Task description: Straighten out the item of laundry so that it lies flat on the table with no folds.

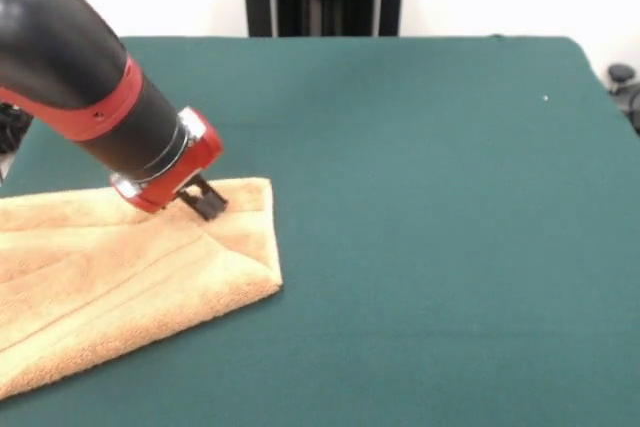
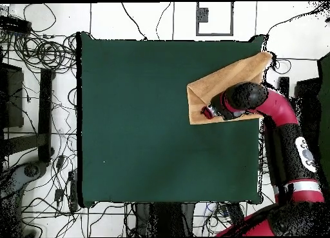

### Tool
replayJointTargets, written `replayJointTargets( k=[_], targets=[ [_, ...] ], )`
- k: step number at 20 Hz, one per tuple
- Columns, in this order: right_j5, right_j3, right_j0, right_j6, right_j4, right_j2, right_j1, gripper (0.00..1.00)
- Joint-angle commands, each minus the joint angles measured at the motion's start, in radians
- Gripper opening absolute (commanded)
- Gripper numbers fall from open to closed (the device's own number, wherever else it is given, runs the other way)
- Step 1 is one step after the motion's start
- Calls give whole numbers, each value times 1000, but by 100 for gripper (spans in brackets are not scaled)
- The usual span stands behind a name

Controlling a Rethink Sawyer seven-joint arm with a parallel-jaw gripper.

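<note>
While the arm [image 1: 95, 97] reached down from the upper left of the front view, its red wrist collar and dark gripper [image 1: 205, 201] were lowered onto the towel [image 1: 120, 277], close to that cloth's far edge and a little inward from its right-hand corner. Whether the black fingertips pinched any pile, or how far apart they stood, could not be told, since they appeared only as a single dark block against the terry surface. Beneath and to the left of the gripper, the golden-tan towel ran off the left edge of the picture; a diagonal crease led from near the fingertips toward the rounded, doubled-over right corner, and faint woven bands ran along its length. To the right of that corner, the dark green table [image 1: 440, 227] lay bare. Seen from overhead, the towel [image 2: 216, 87] occupied the table's [image 2: 142, 119] upper right corner, set obliquely to the edges, with the gripper [image 2: 208, 111] over its lower margin and the arm [image 2: 277, 113] extending away rightward past the table edge.
</note>
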Motion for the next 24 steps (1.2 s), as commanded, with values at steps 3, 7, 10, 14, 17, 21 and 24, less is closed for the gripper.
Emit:
replayJointTargets(
  k=[3, 7, 10, 14, 17, 21, 24],
  targets=[
    [72, 256, 45, -69, 58, -35, 150, 0],
    [59, 276, 37, -43, 86, -35, 151, 0],
    [66, 297, 33, -29, 111, -34, 147, 0],
    [43, 333, 30, 6, 133, -37, 132, 0],
    [10, 364, 33, 30, 137, -40, 120, 0],
    [-46, 390, 39, 56, 122, -49, 109, 0],
    [-99, 407, 41, 80, 110, -53, 109, 0]
  ],
)
